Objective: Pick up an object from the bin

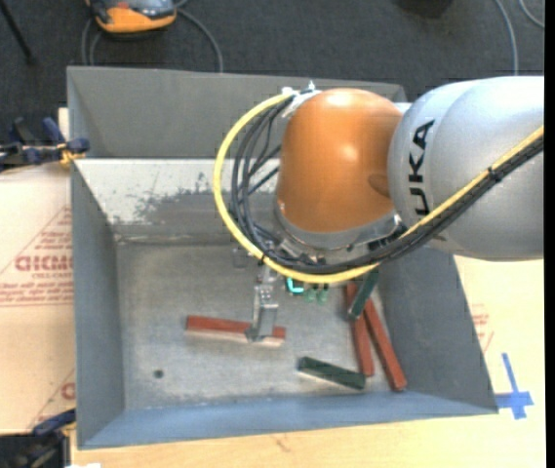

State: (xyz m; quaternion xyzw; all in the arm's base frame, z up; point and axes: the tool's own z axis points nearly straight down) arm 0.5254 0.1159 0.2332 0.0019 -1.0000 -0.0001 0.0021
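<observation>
Camera view: grasp step, by judgement. Claw [265, 322] down at the right end of red-brown flat stick [220, 328], mid-floor of bin [97, 291]; apart or together, cannot tell. Next, likely: firm closure, straight lift. Count: red-brown sticks, three, including right-hand pair [382, 351]; dark green sticks, two: front green stick [331, 372], leaning green stick [361, 296].

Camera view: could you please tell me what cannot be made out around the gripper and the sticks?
The gripper: its upper part sits under the orange cover; whether it grips the flat red-brown stick at its tip is too small to tell.
The dark green stick near the right wall: its upper end runs under the arm.
The bin: its floor behind the cover is hidden by the arm.
</observation>
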